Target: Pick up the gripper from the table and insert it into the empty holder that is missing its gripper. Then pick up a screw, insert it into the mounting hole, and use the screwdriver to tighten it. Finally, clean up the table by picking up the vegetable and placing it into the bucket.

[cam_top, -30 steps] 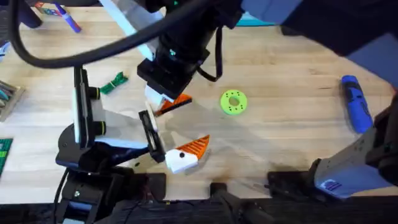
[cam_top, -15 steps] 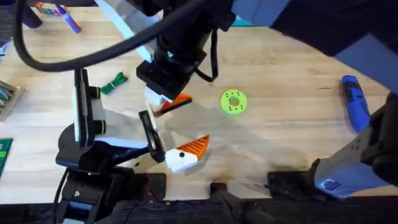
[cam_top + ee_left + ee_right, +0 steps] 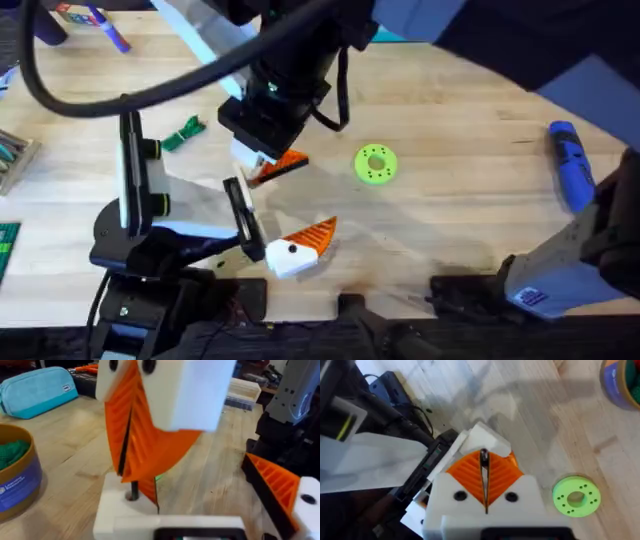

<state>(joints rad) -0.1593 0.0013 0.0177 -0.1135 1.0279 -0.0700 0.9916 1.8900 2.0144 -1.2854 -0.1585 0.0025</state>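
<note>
The gripper (image 3: 288, 163), a white base with an orange ribbed wedge, sits in the holder on my left arm; its base (image 3: 145, 515) has a hole on top. My right gripper (image 3: 262, 165) reaches across and stands right over that hole, shut on a thin dark screw (image 3: 483, 457) whose shaft (image 3: 133, 492) enters it. My left gripper (image 3: 318, 195) is open, and its other finger (image 3: 280, 490) has a black dot. The blue screwdriver (image 3: 572, 165) lies at the table's (image 3: 450, 120) right edge. The dark-green vegetable (image 3: 183, 133) lies left of the right gripper.
A lime-green ring (image 3: 376, 164) lies right of the grippers. A brown bucket (image 3: 15, 480) with a blue label holds green pieces, with a teal pouch (image 3: 35, 387) behind it. A marker (image 3: 108, 28) lies at the far left and a circuit board (image 3: 8, 245) at the left edge.
The right arm's upper part shifted slightly a second ago; both grippers and every loose object stay where they were.
</note>
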